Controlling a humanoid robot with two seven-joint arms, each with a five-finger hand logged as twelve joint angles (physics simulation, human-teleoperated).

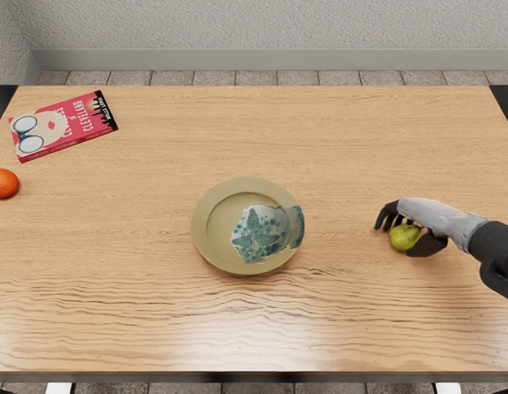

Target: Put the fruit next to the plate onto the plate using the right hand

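1. Reaching in from the right edge: the right hand point(414, 223), forearm cut off by the frame.
2. Dark fingers point(388, 218) curled over the far side of the small green fruit point(404, 236), thumb tucked at its near side, pinching it between them.
3. Fruit half covered by the palm, only its front face showing; kind of fruit hard to make out.
4. Low over the worktop point(155, 279), well to the right of the plate point(206, 230); impossible to tell whether resting on the wood or just lifted.
5. At centre, the olive plate, with a teal patterned patch on its right half, too blurred to identify.
6. At the left edge, an orange point(3, 183), partly cropped.
7. Far left corner: a red book point(62, 125), cover text partly readable.
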